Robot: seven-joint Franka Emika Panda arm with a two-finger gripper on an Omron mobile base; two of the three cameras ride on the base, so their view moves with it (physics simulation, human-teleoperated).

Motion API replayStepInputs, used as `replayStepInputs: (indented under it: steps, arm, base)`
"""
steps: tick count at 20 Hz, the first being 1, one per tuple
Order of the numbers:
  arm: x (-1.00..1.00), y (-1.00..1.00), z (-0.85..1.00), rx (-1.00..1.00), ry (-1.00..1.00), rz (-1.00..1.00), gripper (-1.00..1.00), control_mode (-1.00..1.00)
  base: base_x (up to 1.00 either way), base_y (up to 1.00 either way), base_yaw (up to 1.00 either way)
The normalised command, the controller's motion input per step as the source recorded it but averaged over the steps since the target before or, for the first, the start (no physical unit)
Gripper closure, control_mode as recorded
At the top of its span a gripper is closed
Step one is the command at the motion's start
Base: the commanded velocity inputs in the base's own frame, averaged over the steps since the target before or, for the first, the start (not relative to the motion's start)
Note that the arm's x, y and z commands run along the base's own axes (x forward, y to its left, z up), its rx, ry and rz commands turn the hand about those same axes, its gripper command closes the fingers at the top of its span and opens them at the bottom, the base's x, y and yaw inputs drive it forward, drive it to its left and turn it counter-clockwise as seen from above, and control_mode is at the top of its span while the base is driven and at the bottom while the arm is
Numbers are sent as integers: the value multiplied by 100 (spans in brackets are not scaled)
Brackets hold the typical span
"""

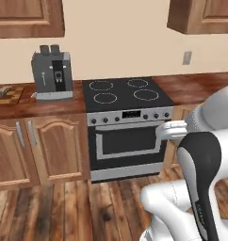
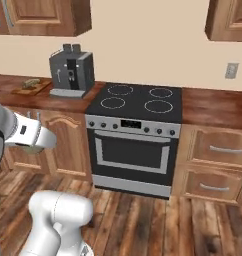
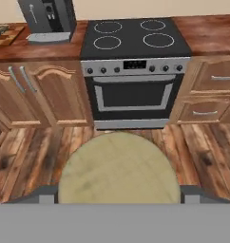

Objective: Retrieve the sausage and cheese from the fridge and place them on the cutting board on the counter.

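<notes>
Between the jaws, one cheese [image 3: 118, 168] clamped, one cutting board [image 3: 6, 35] on counter [image 3: 209, 33]

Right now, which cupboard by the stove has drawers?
The cupboard right of the stove: two drawers with sideways handles. The left cupboard has doors.

Dark reddish-brown wooden counter [image 1: 21, 107]: small patchwork wooden cutting board [image 1: 7, 94] at far left end, small item already lying on it. Grey boxy coffee machine [image 1: 52, 74] stands just right of board, blocking approach from right. Flat black four-ring stove top [image 1: 125, 93] offers low, open passage. Brown wall cabinets [image 1: 27, 18] overhang counter's left end, limiting height.
</notes>
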Motion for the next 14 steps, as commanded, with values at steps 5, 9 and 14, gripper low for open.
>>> replayStepInputs:
  steps: [5, 9, 14]
  arm:
    - [0, 0, 0, 0, 0, 0, 100, 100]
    - [0, 0, 0, 0, 0, 0, 100, 100]
    - [0, 0, 0, 0, 0, 0, 100, 100]
  base:
    - [26, 89, 44]
    - [59, 40, 13]
    - [76, 47, 14]
